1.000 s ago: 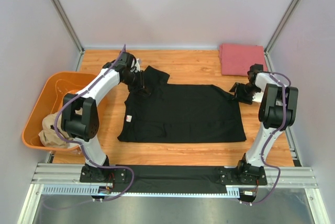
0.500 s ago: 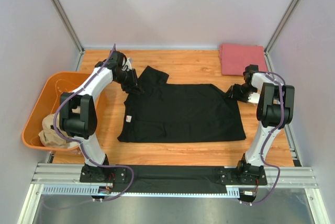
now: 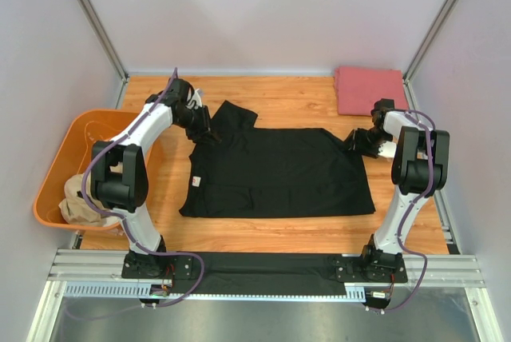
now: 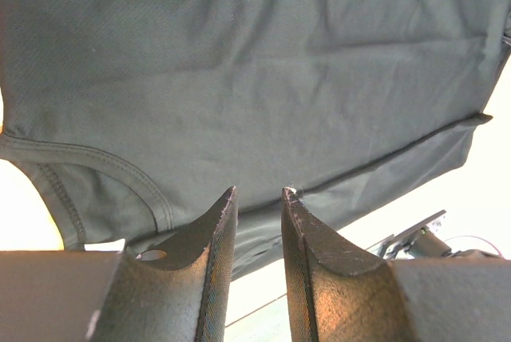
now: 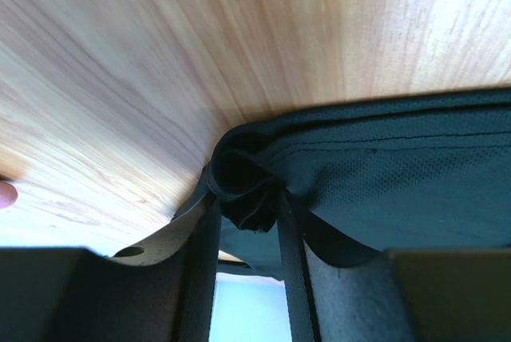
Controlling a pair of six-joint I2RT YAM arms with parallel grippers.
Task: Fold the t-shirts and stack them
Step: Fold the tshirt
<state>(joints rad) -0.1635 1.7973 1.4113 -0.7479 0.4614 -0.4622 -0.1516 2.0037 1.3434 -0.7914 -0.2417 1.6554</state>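
Three t-shirts, two arms, one tub. Spread flat across the middle of the wooden table (image 3: 295, 102): black t-shirt (image 3: 279, 174), long axis running left to right, collar and small white neck label (image 3: 194, 181) at the left, hem at the right. Folded in the far right corner, well apart from it: pinkish-red t-shirt (image 3: 369, 90). Crumpled in the orange tub (image 3: 68, 146) off the table's left edge: tan t-shirt (image 3: 76, 198). Left gripper (image 3: 209, 133) at the far left shoulder, beside the sleeve jutting toward the far side, fingers drawn nearly together, empty, above the black cloth. Right gripper (image 3: 357, 141) at the far right hem corner, clamped on a bunched wad of the same shirt. Bare wood open along the far edge and in a narrower strip along the near edge; more room on the right, between hem and table edge.
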